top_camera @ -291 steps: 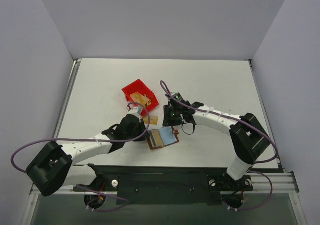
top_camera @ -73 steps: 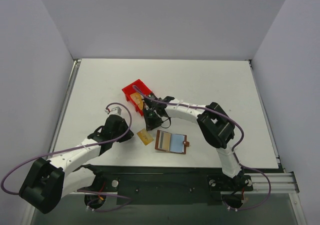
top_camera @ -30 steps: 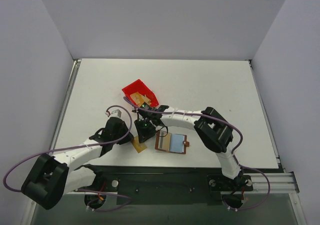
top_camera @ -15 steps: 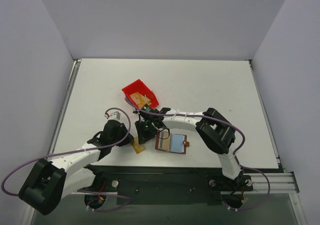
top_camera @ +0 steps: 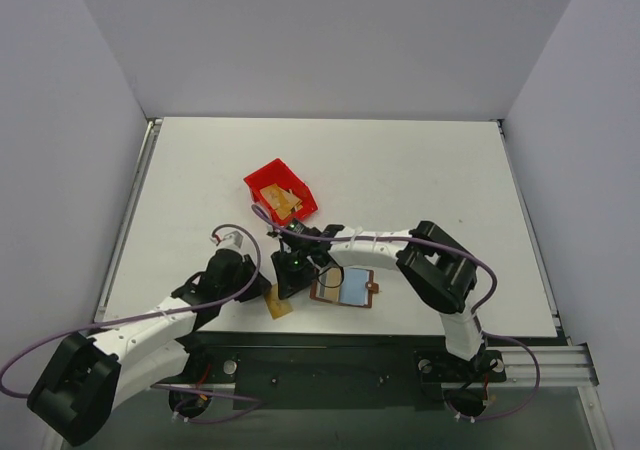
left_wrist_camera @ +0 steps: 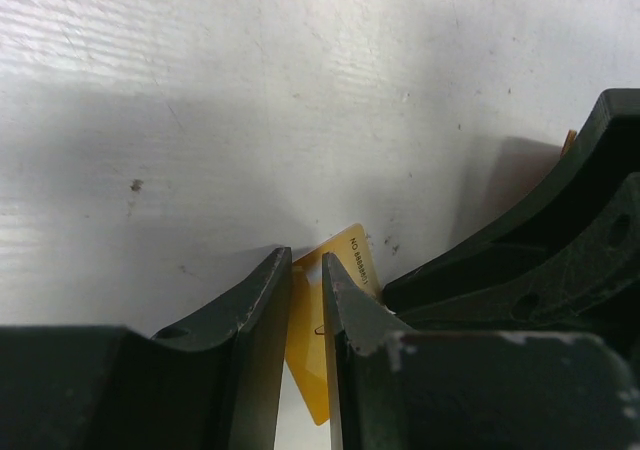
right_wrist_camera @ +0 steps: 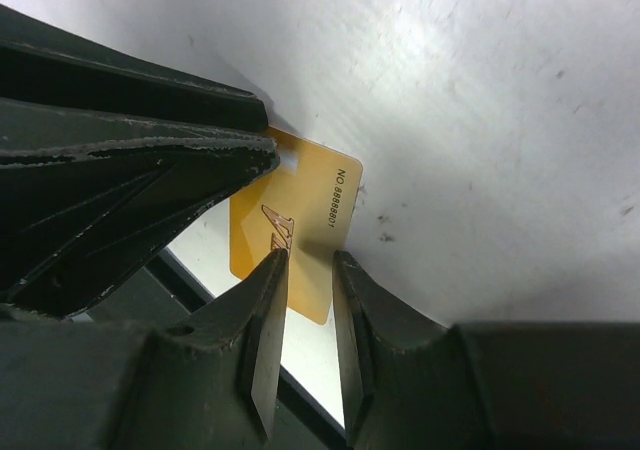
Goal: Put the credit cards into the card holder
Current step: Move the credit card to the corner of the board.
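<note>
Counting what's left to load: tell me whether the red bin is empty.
No, in the top view the red bin has gold-tan cards lying inside it.

One gold card [top_camera: 278, 306] is lying flat, overhanging the worktop's [top_camera: 420, 180] near edge. The brown card holder [top_camera: 350, 290] is lying open nearby, blue pockets up. More cards [top_camera: 285, 202] are sitting in the red bin [top_camera: 263, 177].

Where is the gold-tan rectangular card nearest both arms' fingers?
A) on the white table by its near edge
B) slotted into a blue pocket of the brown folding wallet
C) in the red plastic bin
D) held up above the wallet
A: the gold-tan rectangular card lies on the white table at its near edge, beside the open brown folding wallet and outside the red plastic bin.
</note>
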`<state>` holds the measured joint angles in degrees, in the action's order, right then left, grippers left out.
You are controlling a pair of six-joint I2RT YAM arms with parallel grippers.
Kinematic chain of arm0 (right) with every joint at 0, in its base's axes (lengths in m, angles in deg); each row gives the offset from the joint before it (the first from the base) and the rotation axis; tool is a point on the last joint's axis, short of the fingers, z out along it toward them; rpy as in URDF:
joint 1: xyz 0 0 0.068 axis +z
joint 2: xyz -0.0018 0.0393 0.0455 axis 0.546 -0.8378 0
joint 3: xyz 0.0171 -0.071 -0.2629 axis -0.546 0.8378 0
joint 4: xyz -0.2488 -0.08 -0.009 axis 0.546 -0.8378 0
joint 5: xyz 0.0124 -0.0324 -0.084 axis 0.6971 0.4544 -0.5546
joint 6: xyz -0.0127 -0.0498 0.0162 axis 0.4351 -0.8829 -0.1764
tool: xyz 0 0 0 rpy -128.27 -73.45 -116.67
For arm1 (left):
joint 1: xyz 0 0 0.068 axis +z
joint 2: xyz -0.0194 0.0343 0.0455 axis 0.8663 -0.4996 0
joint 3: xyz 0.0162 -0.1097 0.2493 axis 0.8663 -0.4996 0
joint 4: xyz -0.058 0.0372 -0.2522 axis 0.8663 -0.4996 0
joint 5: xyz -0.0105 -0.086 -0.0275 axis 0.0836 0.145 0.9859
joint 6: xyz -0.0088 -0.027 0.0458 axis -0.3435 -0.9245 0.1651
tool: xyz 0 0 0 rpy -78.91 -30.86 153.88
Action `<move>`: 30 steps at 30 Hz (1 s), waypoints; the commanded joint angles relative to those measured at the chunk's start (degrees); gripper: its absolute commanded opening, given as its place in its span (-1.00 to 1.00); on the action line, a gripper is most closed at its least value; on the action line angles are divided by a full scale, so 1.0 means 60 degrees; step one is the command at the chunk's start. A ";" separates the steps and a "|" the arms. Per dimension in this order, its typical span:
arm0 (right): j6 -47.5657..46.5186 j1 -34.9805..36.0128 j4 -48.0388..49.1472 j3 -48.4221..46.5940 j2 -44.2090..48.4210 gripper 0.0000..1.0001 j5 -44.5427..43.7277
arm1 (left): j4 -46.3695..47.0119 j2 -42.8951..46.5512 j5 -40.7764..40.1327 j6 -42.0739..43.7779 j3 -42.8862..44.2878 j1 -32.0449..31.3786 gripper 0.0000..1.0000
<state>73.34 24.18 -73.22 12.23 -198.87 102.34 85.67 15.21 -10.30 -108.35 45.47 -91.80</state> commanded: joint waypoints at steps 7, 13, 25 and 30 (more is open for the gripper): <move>0.0263 0.0561 -0.0483 0.0777 0.0457 -0.56 -0.0156 | -0.1379 0.0677 -0.0547 -0.0875 -0.0272 -0.1208 -0.41; 0.0424 0.0722 -0.0351 0.1143 0.0706 -0.56 -0.0200 | -0.2009 0.1322 -0.0797 -0.1241 -0.0462 -0.1560 -0.41; 0.0615 0.1030 -0.0160 0.1554 0.0956 -0.56 -0.0200 | -0.2522 0.2011 -0.0914 -0.1476 -0.0682 -0.1722 -0.41; 0.0659 0.1162 -0.0058 0.1715 0.1000 -0.56 -0.0098 | -0.2610 0.2040 -0.0987 -0.1476 -0.0624 -0.1780 -0.41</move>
<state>77.32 29.97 -70.34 20.36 -193.67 102.71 74.96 27.47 -14.93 -117.12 42.46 -101.92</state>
